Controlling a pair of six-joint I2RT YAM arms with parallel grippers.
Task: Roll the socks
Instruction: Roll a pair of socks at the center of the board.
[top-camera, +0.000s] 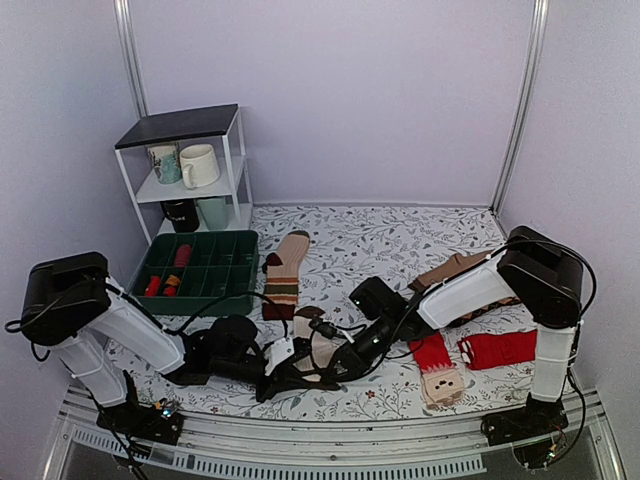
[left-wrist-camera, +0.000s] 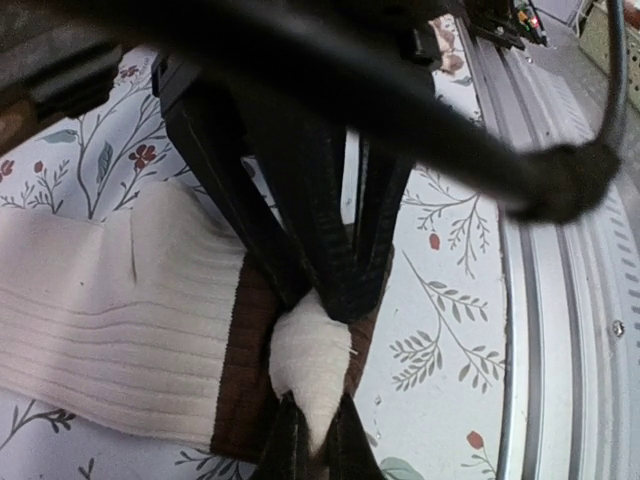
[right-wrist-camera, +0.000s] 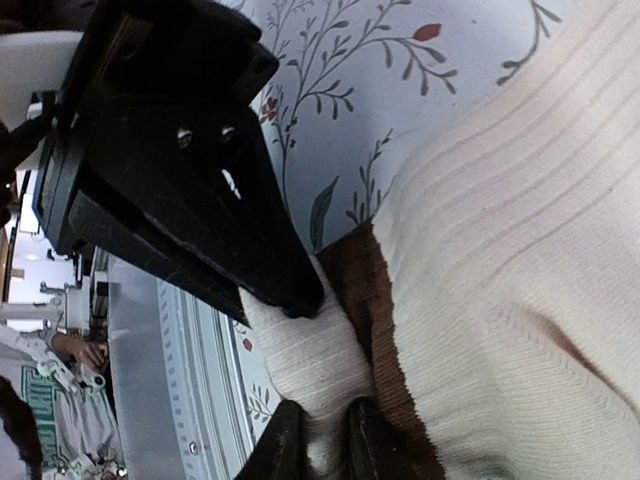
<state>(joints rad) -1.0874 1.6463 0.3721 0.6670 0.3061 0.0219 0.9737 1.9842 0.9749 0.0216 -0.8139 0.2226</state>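
Cream sock (left-wrist-camera: 110, 310), brown-cuffed; pale tablecloth (left-wrist-camera: 440, 300) with leafy, red-berried sprigs.

Shows left gripper (top-camera: 287, 379) and right gripper (top-camera: 333, 363) meeting at near centre over a cream-white sock with a dark brown band (top-camera: 303, 330), a green compartmented plastic tray (top-camera: 243, 272) far left, plain red socks (top-camera: 500, 348) near right.

Hardly any room is left at the near centre, where the left gripper (top-camera: 284, 377) is clamped on the cuff of the cream-white sock (top-camera: 312, 338) and the right gripper is opening right beside it. Passage on the left is blocked by the green compartment tray (top-camera: 200, 290) and the white shelf (top-camera: 185, 170) behind it. Bare floral table (top-camera: 390, 235) is left open at the back centre, between the striped sock (top-camera: 285, 272) and the red socks (top-camera: 497, 349).
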